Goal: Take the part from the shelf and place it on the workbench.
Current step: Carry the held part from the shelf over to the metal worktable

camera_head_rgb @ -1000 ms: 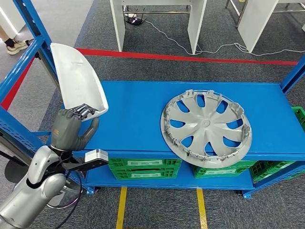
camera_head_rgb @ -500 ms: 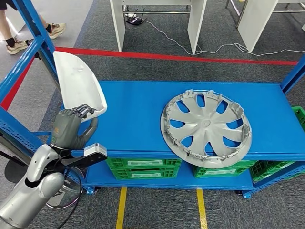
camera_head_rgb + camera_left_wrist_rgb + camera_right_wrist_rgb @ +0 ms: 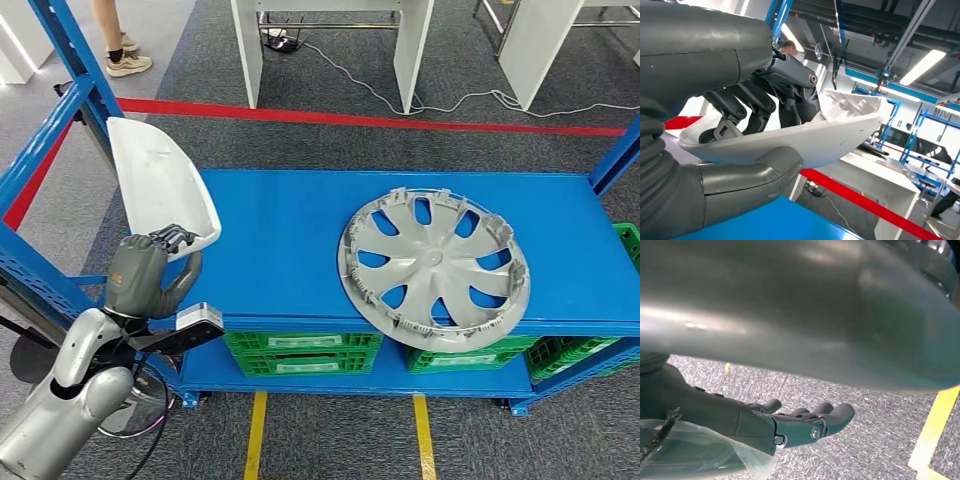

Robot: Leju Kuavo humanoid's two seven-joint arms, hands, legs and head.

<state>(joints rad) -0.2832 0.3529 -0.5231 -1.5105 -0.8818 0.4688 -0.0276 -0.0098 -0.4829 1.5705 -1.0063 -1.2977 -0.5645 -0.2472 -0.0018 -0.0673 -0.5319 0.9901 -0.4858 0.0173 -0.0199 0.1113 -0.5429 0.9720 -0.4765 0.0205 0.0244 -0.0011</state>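
Person cut off above the ankles, green crates half hidden under shelf

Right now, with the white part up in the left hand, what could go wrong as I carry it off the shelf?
The left hand grips the white part only at its lower edge, thumb under and fingers over the rim, so the tall shell may tip or slip out. The part also stands close to the blue shelf post; a swing could clip it. The wheel cover overhangs the shelf front, so a knock to the shelf might shift it.
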